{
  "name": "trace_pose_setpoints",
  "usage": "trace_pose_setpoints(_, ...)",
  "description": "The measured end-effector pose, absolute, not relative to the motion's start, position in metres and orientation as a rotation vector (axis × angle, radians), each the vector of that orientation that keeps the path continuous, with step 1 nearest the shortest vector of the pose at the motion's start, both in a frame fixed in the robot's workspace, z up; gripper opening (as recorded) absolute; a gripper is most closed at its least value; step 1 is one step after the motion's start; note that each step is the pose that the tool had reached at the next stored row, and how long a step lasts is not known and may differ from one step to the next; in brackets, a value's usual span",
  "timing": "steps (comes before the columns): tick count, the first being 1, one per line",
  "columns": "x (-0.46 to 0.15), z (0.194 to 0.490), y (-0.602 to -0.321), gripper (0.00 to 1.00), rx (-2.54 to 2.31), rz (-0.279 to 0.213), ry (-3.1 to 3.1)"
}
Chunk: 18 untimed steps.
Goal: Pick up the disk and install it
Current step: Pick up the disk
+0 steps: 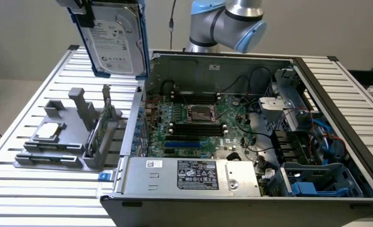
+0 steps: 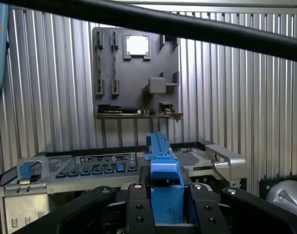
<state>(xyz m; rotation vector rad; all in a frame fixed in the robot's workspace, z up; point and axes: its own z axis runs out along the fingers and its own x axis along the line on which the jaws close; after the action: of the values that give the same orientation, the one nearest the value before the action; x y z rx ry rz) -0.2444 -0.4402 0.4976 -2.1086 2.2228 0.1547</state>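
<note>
On the exterior view's left, a grey parts holder [image 1: 48, 160] sits on the slatted table [image 1: 22, 198], carrying a small square chip [image 1: 49, 132] and a green circuit card [image 1: 98, 127] stood on edge. Above it, well clear of the table, the disk [image 1: 114, 38] hangs upright with its label showing, near the left-hand wall of the open computer case [image 1: 205, 66]. The hand [image 2: 165, 195] is clenched on the disk. In the wrist view its fingers [image 2: 139, 204] press either side of the blue carrier rail [image 2: 160, 161], which reaches straight out from between them. This looks like the carry toward the case. Doing it well calls for a firm squeeze on the rails, no swinging, and a path above the case wall and cables. Further right lie the motherboard [image 1: 199, 118] and the blue drive bay [image 1: 319, 182], well apart from the disk.
</note>
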Motion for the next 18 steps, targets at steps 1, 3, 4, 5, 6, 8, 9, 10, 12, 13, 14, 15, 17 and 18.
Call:
trace_pose_setpoints(1, -0.242, 0.498, -0.443, 0.33, -2.109, 0.155, 2.223)
trace_pose_setpoints(3, -0.236, 0.498, -0.449, 0.33, -2.109, 0.155, 2.223)
trace_pose_setpoints(4, -0.233, 0.498, -0.452, 0.33, -2.109, 0.155, 2.223)
trace_pose_setpoints(5, -0.230, 0.498, -0.455, 0.33, -2.109, 0.155, 2.223)
trace_pose_setpoints(6, -0.227, 0.498, -0.458, 0.33, -2.109, 0.155, 2.223)
trace_pose_setpoints(8, -0.220, 0.498, -0.463, 0.33, -2.109, 0.155, 2.223)
trace_pose_setpoints(9, -0.217, 0.498, -0.466, 0.33, -2.109, 0.155, 2.223)
trace_pose_setpoints(10, -0.213, 0.498, -0.468, 0.33, -2.109, 0.155, 2.223)
trace_pose_setpoints(12, -0.206, 0.498, -0.471, 0.33, -2.109, 0.155, 2.223)
trace_pose_setpoints(13, -0.202, 0.498, -0.472, 0.33, -2.109, 0.155, 2.222)
trace_pose_setpoints(14, -0.199, 0.498, -0.474, 0.33, -2.109, 0.155, 2.222)
trace_pose_setpoints(15, -0.194, 0.498, -0.475, 0.33, -2.110, 0.155, 2.222)
trace_pose_setpoints(17, -0.185, 0.498, -0.478, 0.33, -2.111, 0.155, 2.221)
trace_pose_setpoints(18, -0.182, 0.498, -0.479, 0.33, -2.111, 0.155, 2.221)
